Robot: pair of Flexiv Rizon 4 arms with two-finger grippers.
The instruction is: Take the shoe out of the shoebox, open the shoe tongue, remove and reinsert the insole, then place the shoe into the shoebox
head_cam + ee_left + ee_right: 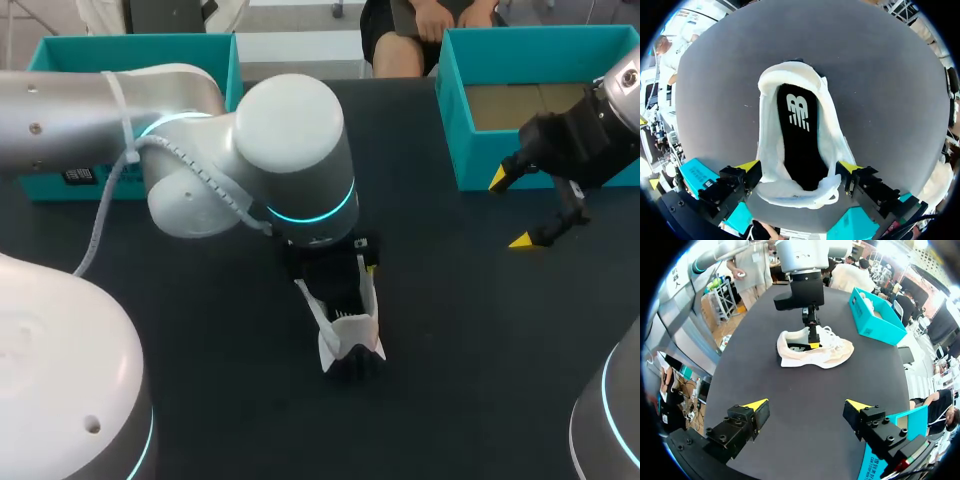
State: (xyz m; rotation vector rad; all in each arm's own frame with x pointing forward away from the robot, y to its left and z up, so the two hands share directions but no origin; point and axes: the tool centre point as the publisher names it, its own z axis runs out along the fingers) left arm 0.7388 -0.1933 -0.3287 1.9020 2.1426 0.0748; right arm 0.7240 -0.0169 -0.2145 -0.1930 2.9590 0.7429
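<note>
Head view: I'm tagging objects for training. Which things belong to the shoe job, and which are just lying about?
Job: white fabric shoe; flat black insole inside it; open teal cardboard shoebox, robot's right; second teal cardboard box, robot's left.
Lying about: nothing on the table.

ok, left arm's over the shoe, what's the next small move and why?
Probably ease the left gripper away from the opening, toward the toe end of the shoe, to get at the tongue. The shoe sits on the table, outside the shoebox, insole lying flat and exposed right under that gripper; the right gripper hangs open, well clear.
</note>
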